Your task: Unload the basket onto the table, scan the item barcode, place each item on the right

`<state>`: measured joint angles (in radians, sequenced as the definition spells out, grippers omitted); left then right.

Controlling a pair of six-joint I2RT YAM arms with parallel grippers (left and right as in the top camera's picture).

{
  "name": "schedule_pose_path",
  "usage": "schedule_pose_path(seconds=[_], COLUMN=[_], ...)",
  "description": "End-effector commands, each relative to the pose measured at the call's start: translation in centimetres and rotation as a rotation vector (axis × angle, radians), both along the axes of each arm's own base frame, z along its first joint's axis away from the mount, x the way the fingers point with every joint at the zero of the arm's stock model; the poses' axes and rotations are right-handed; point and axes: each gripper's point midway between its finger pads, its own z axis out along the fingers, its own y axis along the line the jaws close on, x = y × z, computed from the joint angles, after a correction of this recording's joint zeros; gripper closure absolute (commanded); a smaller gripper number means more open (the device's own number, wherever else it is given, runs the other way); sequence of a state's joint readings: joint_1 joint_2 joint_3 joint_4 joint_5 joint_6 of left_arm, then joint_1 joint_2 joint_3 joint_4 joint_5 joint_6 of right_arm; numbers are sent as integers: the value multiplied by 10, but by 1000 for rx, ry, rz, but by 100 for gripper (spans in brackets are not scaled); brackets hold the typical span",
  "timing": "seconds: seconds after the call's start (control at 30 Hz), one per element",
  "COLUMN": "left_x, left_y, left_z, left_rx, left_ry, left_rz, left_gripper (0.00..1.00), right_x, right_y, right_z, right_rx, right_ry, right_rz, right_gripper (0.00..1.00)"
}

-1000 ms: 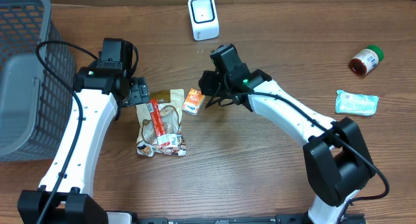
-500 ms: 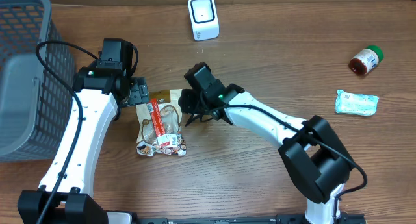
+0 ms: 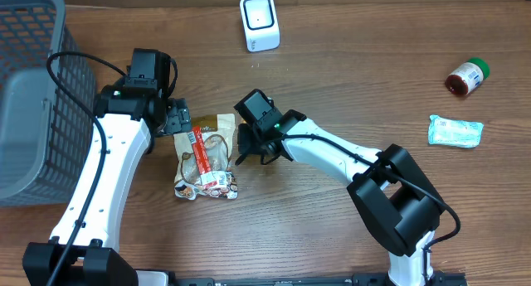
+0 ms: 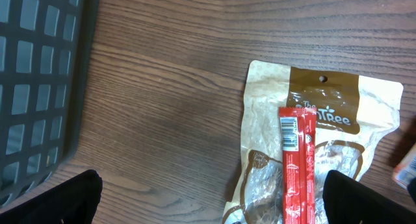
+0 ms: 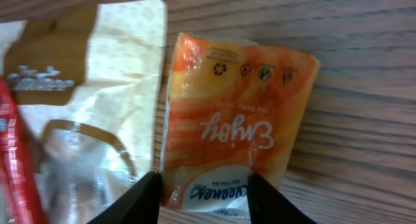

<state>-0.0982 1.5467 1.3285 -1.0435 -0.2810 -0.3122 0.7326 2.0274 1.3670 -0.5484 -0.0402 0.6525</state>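
Orange packet (image 5: 237,133) lies flat on the wood table (image 3: 348,87), just beside a tan pouch (image 4: 312,139) – the right gripper (image 5: 203,191) has its fingers either side of the packet's near edge, half parted; grip unclear. Left gripper (image 4: 211,198) spreads wide over the pouch – a scanner (image 3: 260,22) stands well apart

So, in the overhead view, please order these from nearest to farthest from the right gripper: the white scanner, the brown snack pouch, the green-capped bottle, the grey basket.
Measured from the right gripper:
1. Brown snack pouch, just beside it, toward the left arm.
2. White scanner, at the table's far edge.
3. Grey basket and green-capped bottle, on opposite sides; too close to call.
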Motion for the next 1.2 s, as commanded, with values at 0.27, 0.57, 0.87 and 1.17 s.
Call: schedule_pose_path(seconds=[0.27,0.57,0.87,1.17], left_x=[1,1,1,1], left_y=[1,1,1,1], left_z=[0,0,0,0], left_rx=[7,7,7,7], left_ry=[0,0,0,0], left_rz=[1,0,0,0], left_gripper=[0,0,0,0], right_x=[17,24,31,27], right_y=[-50,-72,-78,-69], right_z=[-5,32,82,88], right_rx=[-110,-42,-23,-195], right_ry=[16,16,-54,-160], right_rz=[-62,-38,-9,34], right_gripper=[54,51,51,41])
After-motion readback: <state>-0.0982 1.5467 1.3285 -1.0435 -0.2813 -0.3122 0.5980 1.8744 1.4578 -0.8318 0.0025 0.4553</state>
